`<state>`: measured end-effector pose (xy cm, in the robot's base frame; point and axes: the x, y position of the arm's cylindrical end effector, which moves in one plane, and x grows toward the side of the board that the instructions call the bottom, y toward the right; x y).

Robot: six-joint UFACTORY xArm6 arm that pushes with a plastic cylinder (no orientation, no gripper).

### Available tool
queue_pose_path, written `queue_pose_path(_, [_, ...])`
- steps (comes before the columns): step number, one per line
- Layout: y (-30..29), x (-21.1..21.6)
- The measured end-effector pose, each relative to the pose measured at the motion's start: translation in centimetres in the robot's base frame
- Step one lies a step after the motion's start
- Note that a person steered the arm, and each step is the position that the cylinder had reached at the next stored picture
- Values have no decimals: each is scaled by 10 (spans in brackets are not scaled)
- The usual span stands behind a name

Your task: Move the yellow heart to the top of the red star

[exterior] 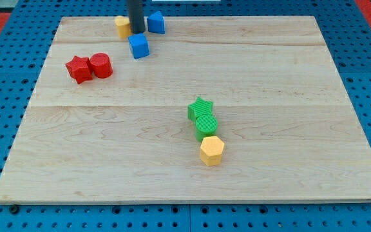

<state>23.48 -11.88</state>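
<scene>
Yellow heart (122,26) partly hidden behind my tip (136,32).

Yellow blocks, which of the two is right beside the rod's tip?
The yellow heart block at the view's top, touching my tip's left side; the yellow hexagon block sits far below, under the green blocks.

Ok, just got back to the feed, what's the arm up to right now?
The rod is at the view's top of the board, my tip right beside the yellow heart, on its right, between it and two blue blocks. The red star sits lower left of them, touching a red cylinder. The heart is not yet above the star. A green star, green cylinder and yellow hexagon stand in a line mid-board, untouched.
</scene>
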Motion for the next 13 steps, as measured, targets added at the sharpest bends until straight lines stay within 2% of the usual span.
queue_pose_path(1, [-10, -18])
queue_pose_path(2, [13, -39])
queue_pose_path(3, [-31, -41])
queue_pose_path(4, [-74, -29])
queue_pose_path(6, [-13, -13])
queue_pose_path(7, [-63, -8])
queue_pose_path(9, [-81, -8])
queue_pose_path(11, [-60, -44])
queue_pose_path(12, [-33, -43])
queue_pose_path(13, [60, -38])
